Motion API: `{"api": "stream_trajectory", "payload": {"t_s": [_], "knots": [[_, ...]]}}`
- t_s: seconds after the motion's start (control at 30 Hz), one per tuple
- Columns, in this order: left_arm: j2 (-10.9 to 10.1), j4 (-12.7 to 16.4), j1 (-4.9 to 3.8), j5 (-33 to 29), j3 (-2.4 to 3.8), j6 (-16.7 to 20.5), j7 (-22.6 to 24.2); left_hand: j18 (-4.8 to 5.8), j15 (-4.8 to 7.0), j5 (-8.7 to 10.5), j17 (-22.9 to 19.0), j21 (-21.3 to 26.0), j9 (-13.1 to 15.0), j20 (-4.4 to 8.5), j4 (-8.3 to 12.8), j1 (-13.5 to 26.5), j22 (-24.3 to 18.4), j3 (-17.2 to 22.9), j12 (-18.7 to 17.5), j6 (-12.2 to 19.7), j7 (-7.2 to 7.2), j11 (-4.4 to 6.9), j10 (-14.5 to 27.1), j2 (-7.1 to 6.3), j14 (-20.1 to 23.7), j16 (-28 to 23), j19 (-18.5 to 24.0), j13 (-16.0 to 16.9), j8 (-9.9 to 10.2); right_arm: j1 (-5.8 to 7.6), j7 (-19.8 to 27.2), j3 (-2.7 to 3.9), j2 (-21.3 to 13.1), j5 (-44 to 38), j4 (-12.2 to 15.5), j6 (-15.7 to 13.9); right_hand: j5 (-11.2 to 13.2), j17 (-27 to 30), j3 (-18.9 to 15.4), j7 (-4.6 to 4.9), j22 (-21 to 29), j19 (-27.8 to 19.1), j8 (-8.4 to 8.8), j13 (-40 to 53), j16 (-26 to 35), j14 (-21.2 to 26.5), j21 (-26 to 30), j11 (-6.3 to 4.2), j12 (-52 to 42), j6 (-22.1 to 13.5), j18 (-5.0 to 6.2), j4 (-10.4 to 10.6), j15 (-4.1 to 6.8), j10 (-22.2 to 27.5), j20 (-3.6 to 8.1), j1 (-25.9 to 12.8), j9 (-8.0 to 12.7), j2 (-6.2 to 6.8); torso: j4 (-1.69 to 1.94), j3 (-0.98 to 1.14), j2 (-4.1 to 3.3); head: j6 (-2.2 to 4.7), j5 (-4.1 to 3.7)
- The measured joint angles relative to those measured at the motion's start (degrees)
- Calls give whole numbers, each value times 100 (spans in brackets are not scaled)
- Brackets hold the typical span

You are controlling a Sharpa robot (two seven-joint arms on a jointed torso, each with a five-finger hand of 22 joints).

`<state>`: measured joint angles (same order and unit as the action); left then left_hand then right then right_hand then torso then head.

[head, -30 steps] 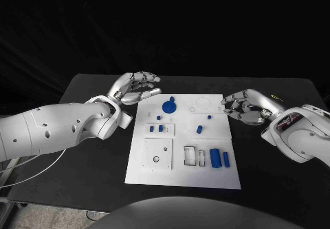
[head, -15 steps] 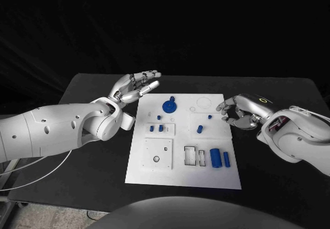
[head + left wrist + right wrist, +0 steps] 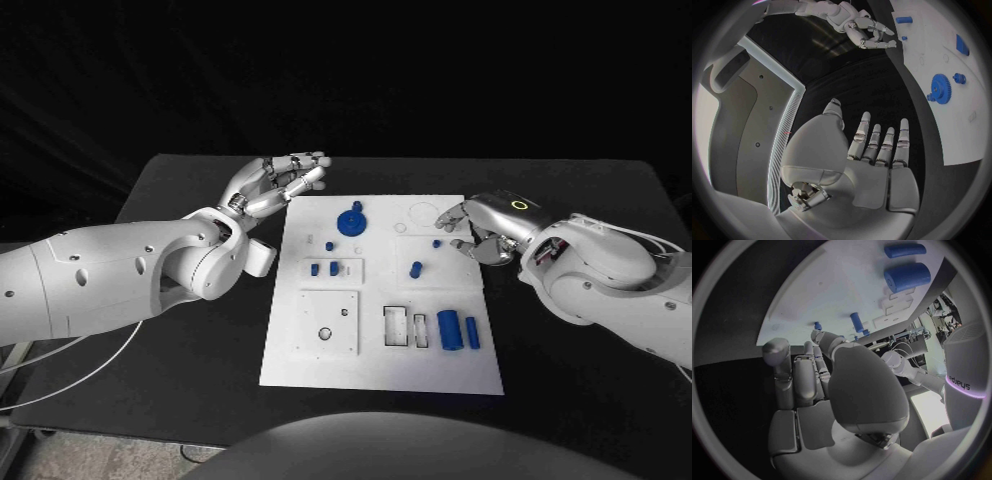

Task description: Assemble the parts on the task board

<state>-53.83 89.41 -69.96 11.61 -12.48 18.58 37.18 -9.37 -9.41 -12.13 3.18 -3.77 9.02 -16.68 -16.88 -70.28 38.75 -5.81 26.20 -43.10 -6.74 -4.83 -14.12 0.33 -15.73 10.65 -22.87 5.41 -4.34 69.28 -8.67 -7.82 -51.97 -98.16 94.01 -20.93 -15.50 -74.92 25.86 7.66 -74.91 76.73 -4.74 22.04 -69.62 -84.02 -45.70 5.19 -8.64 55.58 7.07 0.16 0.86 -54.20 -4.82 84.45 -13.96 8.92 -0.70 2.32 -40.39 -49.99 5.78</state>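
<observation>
Over the last second the right robot hand [image 3: 483, 232] moved in over the white board's [image 3: 378, 375] right edge, fingers curled and empty, nearing a blue peg [image 3: 415, 269]; the left robot hand [image 3: 283, 181] stayed apart, empty, at its far-left corner.

The black table [image 3: 188, 210] has bare strips along both long sides of the task board [image 3: 382, 370], so there's room to come in from either flank. The left hand [image 3: 277, 183] sits off the board's far-left corner with its fingers part open, empty. The right hand [image 3: 480, 228] crowds the board's far-right edge, fingers curled in. On the board, the blue gear [image 3: 353, 220] and the small pegs [image 3: 329, 267] stick up in the far half, and two blue cylinders [image 3: 459, 329] lie near the right edge. The near end is flat.
</observation>
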Motion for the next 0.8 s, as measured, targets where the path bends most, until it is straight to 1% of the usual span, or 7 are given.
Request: {"api": "stream_trajectory", "payload": {"t_s": [0.1,0.13,0.27,0.47,0.57,0.67,0.8], "knots": [[-3,14,0,-10,0,-7,-5,1,-24,-83,-12,0,-30,1,21,-58,-49,-27,77,0,0,-20,-21,58,-83,67,-62,-44,-28,-4,-1,0,72,-56,-82,6,125,0,-49,-22,0,-43,0,-58,35,0,98,10,7,22,0,49,0,46,-2,-56,6,45,14,0,-2,0,-12],[-5,17,0,-14,0,-10,-7,1,-32,-83,-12,0,-38,1,6,-70,-60,-43,90,0,0,-21,-21,70,-92,83,-62,-55,-28,-6,-1,0,109,-71,-120,8,169,0,-73,-38,0,-51,0,-80,44,0,128,7,8,39,0,73,0,54,-10,-110,12,-1,17,0,-4,0,-13],[-6,20,0,-24,0,-15,-14,2,-48,-150,-18,-22,-64,12,17,-136,-100,-64,158,-21,-21,-21,-21,136,-182,159,-134,-97,-28,-16,3,1,198,-87,-204,13,252,0,-144,-16,0,-71,0,-128,44,0,156,3,8,79,0,144,0,58,-30,-189,21,-40,22,-3,-7,0,-15],[-2,18,0,-32,-1,-22,-27,1,-95,-216,-18,-44,-95,-4,9,-204,-144,-135,257,-21,-21,-41,-41,203,-280,255,-221,-140,-28,-27,19,1,263,-77,-284,18,388,1,-230,-81,1,-73,0,-186,44,0,198,-1,-69,146,0,264,-1,62,-32,-332,27,-137,26,-5,-7,0,-24],[1,15,1,-34,-1,-25,-35,1,-104,-250,-17,-44,-105,0,23,-209,-160,-151,276,-21,-21,-61,-62,209,-328,285,-266,-148,-28,-33,22,1,273,-66,-304,29,455,1,-269,-89,1,-92,0,-205,44,21,264,-1,-83,177,0,304,-22,62,-51,-385,27,-130,26,-7,-4,0,-21],[4,11,0,-36,-1,-28,-42,2,-113,-250,-17,-67,-111,-20,23,-232,-168,-152,308,-21,-21,-61,-62,231,-359,310,-286,-156,-28,-38,22,1,282,-52,-331,53,534,1,-312,-86,1,-112,0,-229,75,25,322,-1,-111,190,0,346,-25,62,-72,-423,26,-168,26,-7,-2,0,-19],[8,5,0,-37,-1,-33,-53,2,-124,-282,-11,-67,-119,0,8,-249,-175,-167,308,-21,-21,-61,-62,214,-388,334,-307,-163,-28,-46,22,1,310,-27,-375,88,540,1,-315,-121,1,-131,0,-247,79,43,378,-2,-135,267,0,350,-43,62,-90,-423,26,-168,26,-7,-2,0,-19]]}}
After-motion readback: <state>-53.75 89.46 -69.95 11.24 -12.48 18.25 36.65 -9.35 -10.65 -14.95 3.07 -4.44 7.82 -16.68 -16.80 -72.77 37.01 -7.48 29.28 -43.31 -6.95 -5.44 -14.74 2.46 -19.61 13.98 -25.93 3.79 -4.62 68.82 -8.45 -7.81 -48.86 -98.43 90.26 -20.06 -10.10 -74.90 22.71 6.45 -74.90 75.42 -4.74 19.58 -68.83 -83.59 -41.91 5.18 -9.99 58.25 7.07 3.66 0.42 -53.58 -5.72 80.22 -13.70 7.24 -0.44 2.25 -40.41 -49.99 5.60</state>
